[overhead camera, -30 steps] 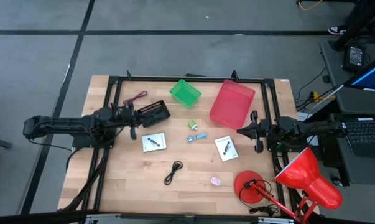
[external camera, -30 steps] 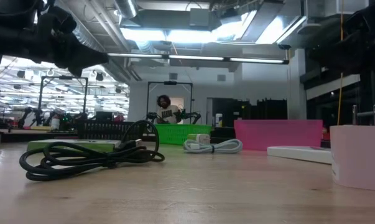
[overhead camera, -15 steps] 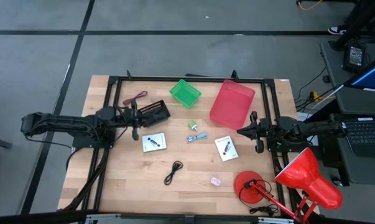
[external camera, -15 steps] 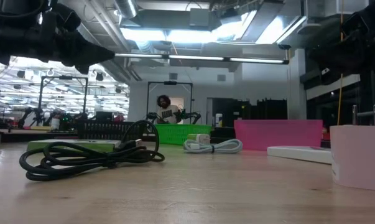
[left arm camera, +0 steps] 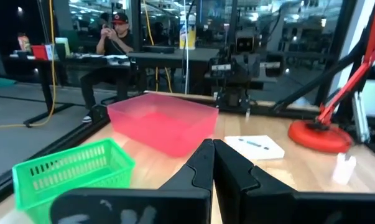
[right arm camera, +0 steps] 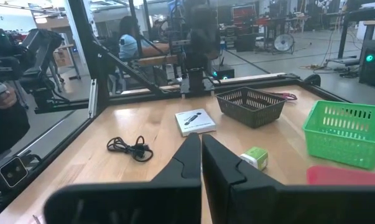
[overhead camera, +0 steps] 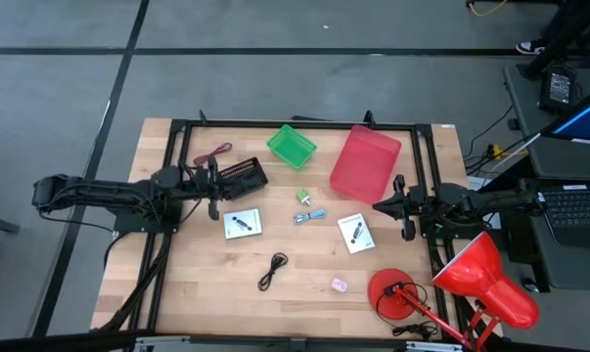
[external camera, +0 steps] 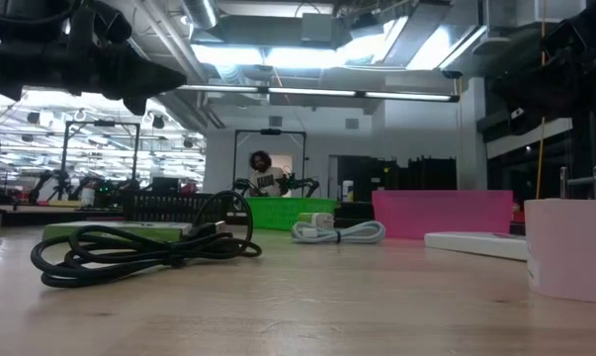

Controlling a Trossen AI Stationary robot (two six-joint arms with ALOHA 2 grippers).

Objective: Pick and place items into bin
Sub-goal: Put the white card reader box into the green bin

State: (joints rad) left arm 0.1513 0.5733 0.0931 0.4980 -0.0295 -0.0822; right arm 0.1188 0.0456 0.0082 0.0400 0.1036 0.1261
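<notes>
- Wooden table (overhead camera: pixel 197 284), pale and plank-grained, is being used as the work surface; nothing is being carried, and every item is being left where it lies, outside the bins.
- Left gripper (overhead camera: pixel 212 191) is being held above the table's left side, beside a dark slotted basket (overhead camera: pixel 240 177), with its jaws pressed together and empty.
- Right gripper (overhead camera: pixel 400 207) is being held near the table's right edge, just beside the red bin (overhead camera: pixel 365 161), jaws likewise pressed together on nothing.
- Step in hand, as judged: the approach before a first pick; no item is being touched.
- Two white square cards with black marks are being left flat: one (overhead camera: pixel 242 224) near the left gripper, the other (overhead camera: pixel 355 233) near the right.
- Black cable (overhead camera: pixel 272 270) is lying loosely coiled toward the front; it is judged limp and likely to trail when lifted.
- Red cable (overhead camera: pixel 213 154) is lying at the far left corner, thin and curled.
- Small pieces are being left mid-table: a green block (overhead camera: pixel 301 196), a blue-grey bundle (overhead camera: pixel 310 216), and a pink piece (overhead camera: pixel 339 285) near the lamp base (overhead camera: pixel 392 293).
- Green mesh bin (overhead camera: pixel 292 145) is standing beside the smooth, translucent red bin.
- Next move, as judged: jaws are to be spread and lowered over the nearest card, whose thin flat edge calls for a careful pinch.
</notes>
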